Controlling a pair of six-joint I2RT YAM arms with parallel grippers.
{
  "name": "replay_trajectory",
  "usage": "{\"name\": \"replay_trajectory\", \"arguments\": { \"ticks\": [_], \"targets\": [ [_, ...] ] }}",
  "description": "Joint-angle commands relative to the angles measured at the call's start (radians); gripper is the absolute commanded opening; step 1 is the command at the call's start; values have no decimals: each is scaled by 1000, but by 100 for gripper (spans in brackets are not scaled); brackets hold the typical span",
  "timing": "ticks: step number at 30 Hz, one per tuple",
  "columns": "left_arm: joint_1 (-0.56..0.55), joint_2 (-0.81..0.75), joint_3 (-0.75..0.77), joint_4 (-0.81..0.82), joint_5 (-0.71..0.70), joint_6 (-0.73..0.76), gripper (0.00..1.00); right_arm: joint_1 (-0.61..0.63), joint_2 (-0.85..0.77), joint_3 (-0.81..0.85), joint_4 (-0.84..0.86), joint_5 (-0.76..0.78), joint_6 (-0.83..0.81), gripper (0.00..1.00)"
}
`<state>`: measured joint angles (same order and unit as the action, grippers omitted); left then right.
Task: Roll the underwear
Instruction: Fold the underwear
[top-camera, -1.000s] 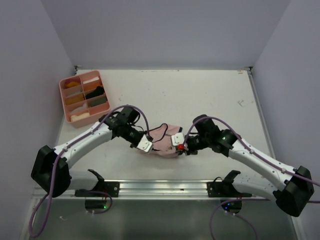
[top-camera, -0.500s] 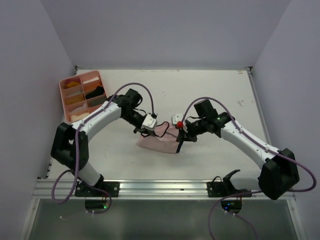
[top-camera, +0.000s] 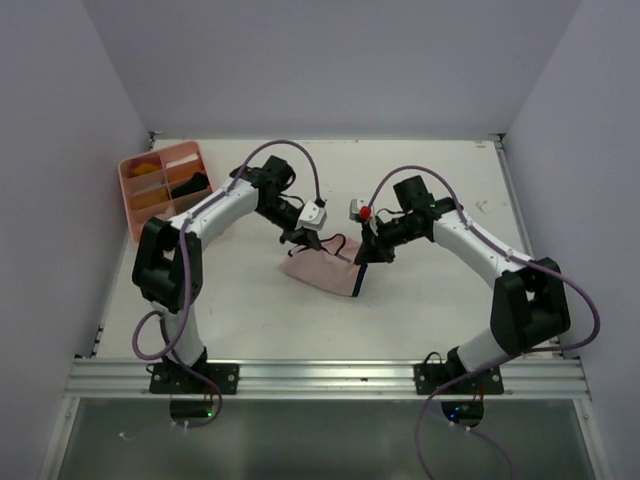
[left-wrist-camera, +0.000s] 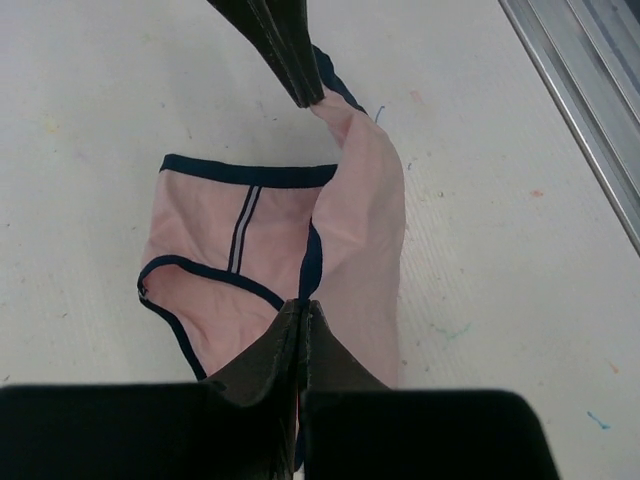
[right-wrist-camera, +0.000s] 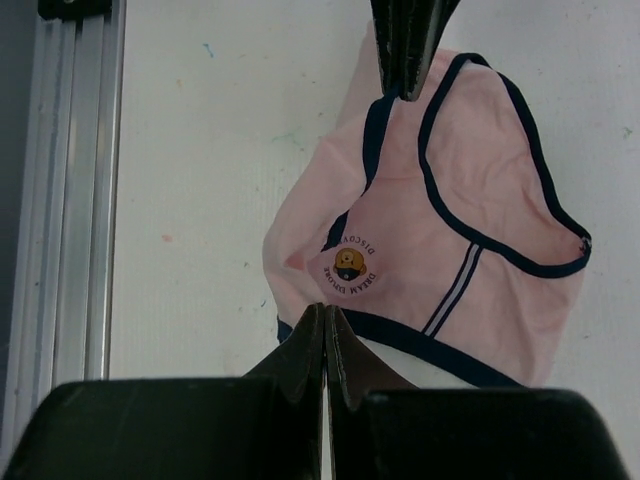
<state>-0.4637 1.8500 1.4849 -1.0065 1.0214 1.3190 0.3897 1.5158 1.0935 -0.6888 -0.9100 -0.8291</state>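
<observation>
The pale pink underwear (top-camera: 322, 272) with thin dark edging lies partly folded on the white table. It also shows in the left wrist view (left-wrist-camera: 255, 235) and in the right wrist view (right-wrist-camera: 450, 230), where a round printed logo is visible. My left gripper (top-camera: 300, 238) is shut on its left far edge; its closed jaws (left-wrist-camera: 303, 305) pinch the dark trim. My right gripper (top-camera: 361, 256) is shut on the right edge (right-wrist-camera: 323, 312). Both hold the edge slightly lifted. No separate dark olive-brown garment shows on the table.
A pink plastic compartment tray (top-camera: 130, 180) with several small rolled items, some dark, stands at the far left by the wall. The metal rail (top-camera: 320, 375) runs along the near table edge. Walls close in the back and both sides.
Both grippers have moved away from the rail toward the far side, drawing the pink underwear's held edge with them. The garment now lies further from the rail and more folded.
</observation>
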Motion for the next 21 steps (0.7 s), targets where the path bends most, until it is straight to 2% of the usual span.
{"name": "replay_trajectory", "arguments": {
  "ticks": [1, 5, 12, 17, 21],
  "targets": [
    [16, 73, 95, 3, 45, -75, 0, -32, 70, 75, -11, -92, 64, 0],
    [19, 159, 173, 41, 26, -168, 0, -87, 197, 153, -38, -127, 100, 0],
    [28, 284, 258, 115, -4, -263, 0, -147, 273, 186, -43, -144, 131, 0],
    [28, 336, 293, 255, -44, -400, 0, -158, 322, 183, -58, -100, 143, 0],
    [26, 408, 356, 276, -73, -454, 0, -158, 385, 210, -81, -32, 199, 0]
  ]
}}
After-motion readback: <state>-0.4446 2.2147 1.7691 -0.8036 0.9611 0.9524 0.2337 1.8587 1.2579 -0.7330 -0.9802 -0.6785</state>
